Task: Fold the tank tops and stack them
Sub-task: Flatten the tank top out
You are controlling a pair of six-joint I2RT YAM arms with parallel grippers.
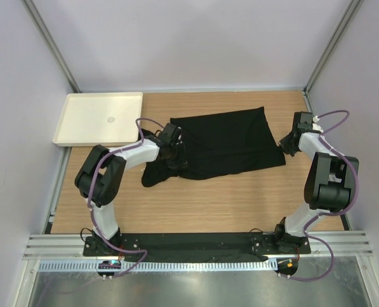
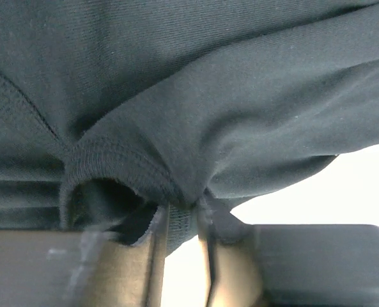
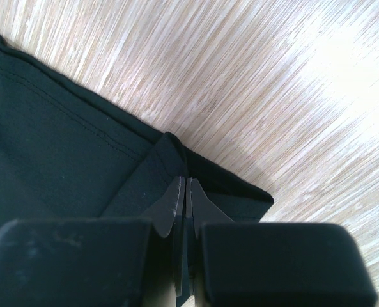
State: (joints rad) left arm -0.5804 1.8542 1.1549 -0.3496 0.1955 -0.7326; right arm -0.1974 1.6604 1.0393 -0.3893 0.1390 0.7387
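Tank top [image 1: 227,144], black, lies spread on the wooden table [image 1: 208,198] to the right of the white tray [image 1: 80,121]. The end nearest the tray is crumpled, the far end flatter.

Left gripper [image 1: 173,152] sits just off the tray's near right corner, on the crumpled end. Wrist view: fingers [image 2: 112,268] drawn close, a ribbed hem edge bunched into the narrow slot between them. No grip yet, only the top of the bunch between the fingers.

Right gripper [image 1: 286,146] is at the end farthest from the tray. Its fingertips [image 3: 174,201] are pressed together on a turned-over corner of the hem; the bite looks thin.

Risks, judged from here:
- The right corner slips out once the cloth is tensioned, because so little fabric sits between the tips
- The left pinch may catch one layer or several; I cannot tell which. An uneven catch would drag the crumpled end into a twisted fold
- If the arms lift unequally, the cloth skews, or the end near the tray sweeps against the tray rim
- The straps are hidden in the bunch and could trail and snag
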